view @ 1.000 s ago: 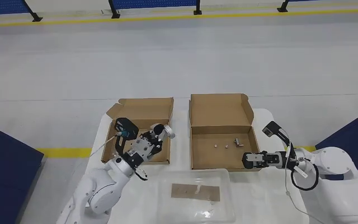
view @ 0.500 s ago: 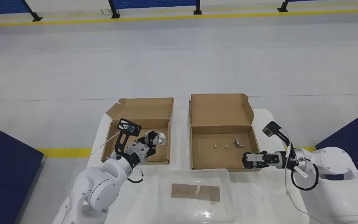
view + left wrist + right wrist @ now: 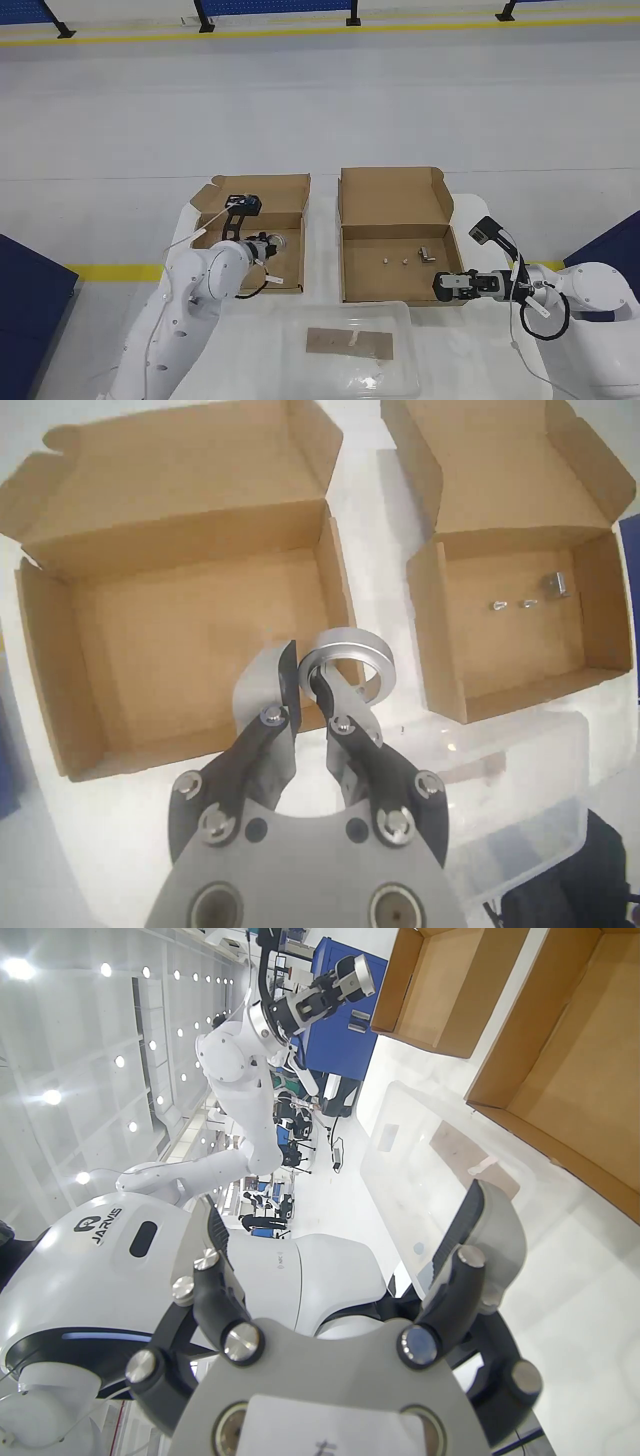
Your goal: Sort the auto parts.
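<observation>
My left gripper [image 3: 302, 680] is shut on a silver metal ring [image 3: 350, 646], one finger inside the ring and one outside. In the top view the left gripper [image 3: 271, 244] holds the ring [image 3: 283, 241] above the right part of the left cardboard box [image 3: 196, 268], whose floor is bare. The right cardboard box [image 3: 345, 270] holds a small metal bracket [image 3: 556, 586] and two tiny metal pieces [image 3: 498, 605]. My right gripper [image 3: 345, 1200] stands open with nothing in it, beside the right box's front right corner [image 3: 441, 286].
A clear plastic bin [image 3: 300, 330] stands at the table's front, in front of both boxes, with a brown cardboard piece [image 3: 349, 343] inside. Both box lids stand open at the back. White table shows between the two boxes.
My left arm has swung its wrist toward the back and carried the ring a little to the left over the left box. The right arm has kept still.
</observation>
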You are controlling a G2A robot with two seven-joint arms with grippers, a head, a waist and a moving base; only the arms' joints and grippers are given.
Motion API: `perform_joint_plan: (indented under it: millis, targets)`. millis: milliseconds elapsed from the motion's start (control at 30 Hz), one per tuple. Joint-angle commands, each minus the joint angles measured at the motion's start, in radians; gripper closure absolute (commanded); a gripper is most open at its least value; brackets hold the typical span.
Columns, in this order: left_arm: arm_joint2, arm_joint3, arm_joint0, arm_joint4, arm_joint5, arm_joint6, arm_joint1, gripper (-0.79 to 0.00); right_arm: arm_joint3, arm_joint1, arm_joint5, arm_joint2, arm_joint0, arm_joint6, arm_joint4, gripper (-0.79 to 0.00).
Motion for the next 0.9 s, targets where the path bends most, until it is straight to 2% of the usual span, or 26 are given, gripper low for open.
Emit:
perform_joint_plan:
  millis: [0, 233, 333, 533, 867]
  targets:
    - [0.002, 0.009, -0.006, -0.003, 0.009, 0.003, -0.001, 0.000, 0.000, 0.000, 0.000, 0.000, 0.000, 0.000, 0.000, -0.785]
    - [0.010, 0.030, 0.000, 0.023, 0.010, 0.001, -0.001, 0.000, 0.000, 0.000, 0.000, 0.000, 0.000, 0.000, 0.000, -0.785]
    - [0.035, 0.090, -0.044, 0.058, 0.062, -0.067, -0.007, 0.000, 0.000, 0.000, 0.000, 0.000, 0.000, 0.000, 0.000, -0.785]
    - [0.125, 0.249, -0.182, 0.096, 0.175, -0.164, -0.040, 0.000, 0.000, 0.000, 0.000, 0.000, 0.000, 0.000, 0.000, -0.785]
    - [0.234, 0.618, -0.364, -0.001, 0.222, -0.131, -0.121, 0.000, 0.000, 0.000, 0.000, 0.000, 0.000, 0.000, 0.000, -0.785]
